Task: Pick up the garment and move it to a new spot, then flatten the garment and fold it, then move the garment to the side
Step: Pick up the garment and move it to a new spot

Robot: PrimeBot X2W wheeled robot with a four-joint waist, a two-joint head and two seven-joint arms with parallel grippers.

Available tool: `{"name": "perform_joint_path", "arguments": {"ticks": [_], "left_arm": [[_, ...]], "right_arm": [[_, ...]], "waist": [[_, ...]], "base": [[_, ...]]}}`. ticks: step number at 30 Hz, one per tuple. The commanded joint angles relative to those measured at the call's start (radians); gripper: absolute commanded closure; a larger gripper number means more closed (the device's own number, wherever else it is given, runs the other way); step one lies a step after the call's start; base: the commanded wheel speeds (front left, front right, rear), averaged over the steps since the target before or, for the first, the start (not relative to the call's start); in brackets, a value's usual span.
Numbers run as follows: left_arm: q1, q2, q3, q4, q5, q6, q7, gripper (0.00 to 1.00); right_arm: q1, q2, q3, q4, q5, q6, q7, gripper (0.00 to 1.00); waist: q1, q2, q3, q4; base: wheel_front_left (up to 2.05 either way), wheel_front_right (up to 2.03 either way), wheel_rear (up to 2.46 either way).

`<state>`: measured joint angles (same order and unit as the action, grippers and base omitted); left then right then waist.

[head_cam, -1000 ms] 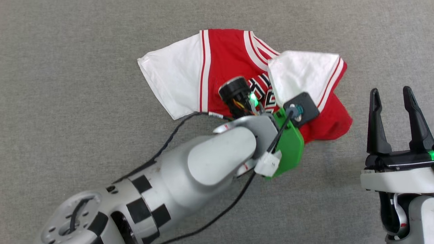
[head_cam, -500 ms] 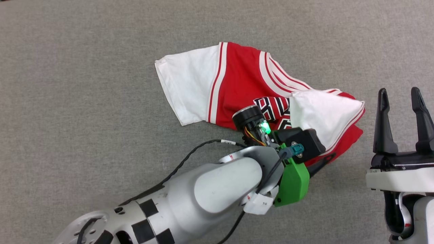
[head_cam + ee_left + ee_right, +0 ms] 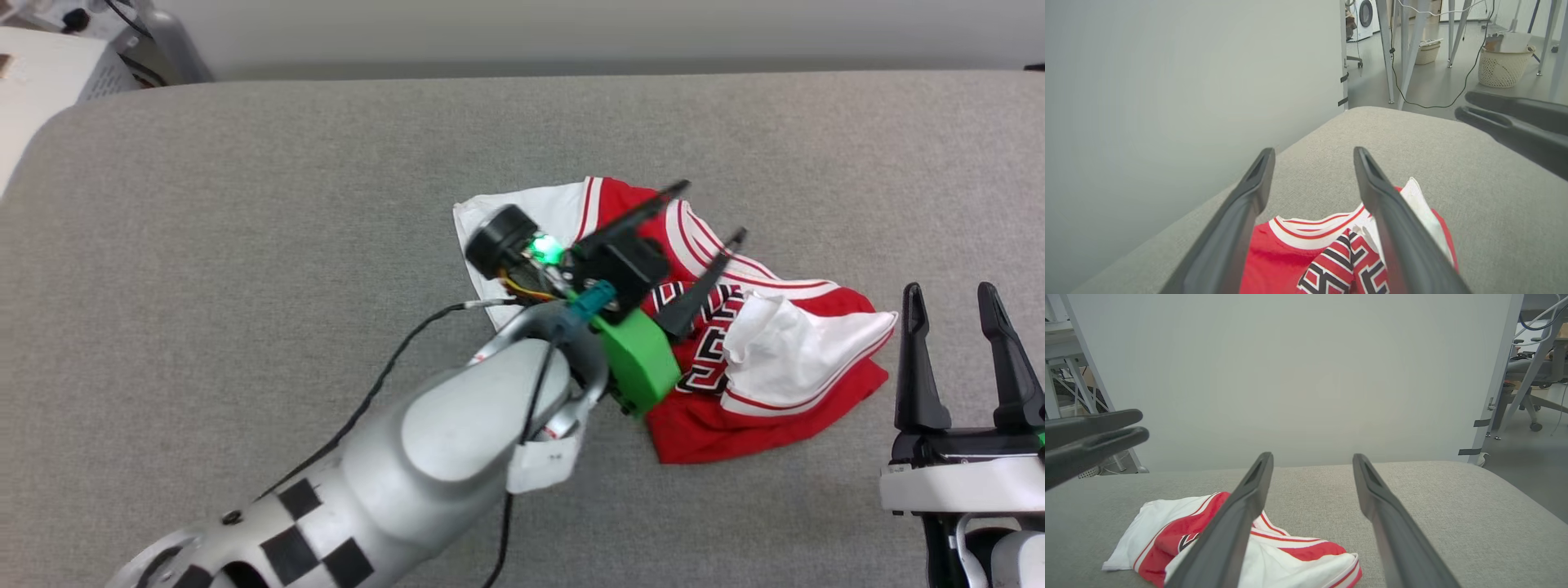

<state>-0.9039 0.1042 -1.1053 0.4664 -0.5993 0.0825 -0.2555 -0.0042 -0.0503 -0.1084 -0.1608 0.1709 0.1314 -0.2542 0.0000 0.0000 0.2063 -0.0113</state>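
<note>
While the garment (image 3: 759, 408) is seen crumpled on the bench (image 3: 245, 245) in the head view, under the empty, spread left gripper (image 3: 710, 211) and near the equally parted right gripper (image 3: 949, 289), flattening is judged next, requiring its edges to be gripped; striped collar (image 3: 1310, 230) and lettering (image 3: 1331, 269) are noted in the left wrist view, a white sleeve (image 3: 1290, 567) folded over red in the right.

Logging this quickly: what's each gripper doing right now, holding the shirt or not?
Left gripper: open, over the garment, holding nothing.
Right gripper: open, empty, beside the garment.
</note>
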Motion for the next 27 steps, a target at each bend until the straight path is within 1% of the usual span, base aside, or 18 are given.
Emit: {"name": "perform_joint_path", "arguments": {"ticks": [1,5,6,7,11,14,16,20,24,27], "left_arm": [[0.039,0.033,0.048,-0.03,0.011,0.035,-0.005,0.0],[0.155,0.111,0.213,-0.142,0.065,0.124,-0.006,0.0],[0.179,0.122,0.239,-0.159,0.074,0.135,-0.006,0.0],[0.224,0.143,0.293,-0.194,0.094,0.157,-0.006,0.0],[0.364,0.192,0.44,-0.278,0.156,0.203,-0.006,0.0],[0.46,0.21,0.543,-0.323,0.193,0.219,-0.006,0.0],[0.528,0.214,0.611,-0.35,0.215,0.217,-0.006,0.0],[0.659,0.204,0.723,-0.389,0.255,0.179,-0.006,0.0],[0.771,0.169,0.793,-0.402,0.295,0.122,-0.006,0.0],[0.835,0.129,0.839,-0.402,0.324,0.082,-0.006,0.0]], "right_arm": [[0.018,0.0,0.0,0.003,-0.001,-0.001,-0.008,0.0],[0.04,0.0,0.006,0.005,-0.004,-0.001,-0.008,0.0],[0.043,0.0,0.007,0.005,-0.005,-0.001,-0.008,0.0],[0.051,0.0,0.01,0.006,-0.008,-0.001,-0.008,0.0],[0.069,0.0,0.018,0.009,-0.014,-0.001,-0.008,0.0],[0.08,0.0,0.026,0.013,-0.02,-0.001,-0.008,0.0],[0.087,0.0,0.035,0.017,-0.026,-0.001,-0.008,0.0],[0.101,0.0,0.046,0.027,-0.032,-0.001,-0.008,0.0],[0.116,0.0,0.053,0.037,-0.034,-0.001,-0.008,0.0],[0.129,0.0,0.062,0.052,-0.039,-0.001,-0.008,0.0]], "waist": [[0.0,0.0,-0.057,0.045],[0.0,0.0,-0.084,0.059],[0.0,0.0,-0.088,0.061],[0.0,0.0,-0.096,0.065],[0.0,0.0,-0.116,0.076],[0.0,0.0,-0.131,0.083],[0.0,0.0,-0.141,0.086],[0.0,0.0,-0.161,0.091],[0.0,0.0,-0.177,0.094],[0.0,0.0,-0.188,0.095]], "base": [[0.0,0.0,0.0],[0.0,0.0,0.0],[0.0,0.0,0.0],[0.0,0.0,0.0],[0.0,0.0,0.0],[0.0,0.0,0.0],[0.0,0.0,0.0],[0.0,0.0,0.0],[0.0,0.0,0.0],[0.0,0.0,0.0]]}}
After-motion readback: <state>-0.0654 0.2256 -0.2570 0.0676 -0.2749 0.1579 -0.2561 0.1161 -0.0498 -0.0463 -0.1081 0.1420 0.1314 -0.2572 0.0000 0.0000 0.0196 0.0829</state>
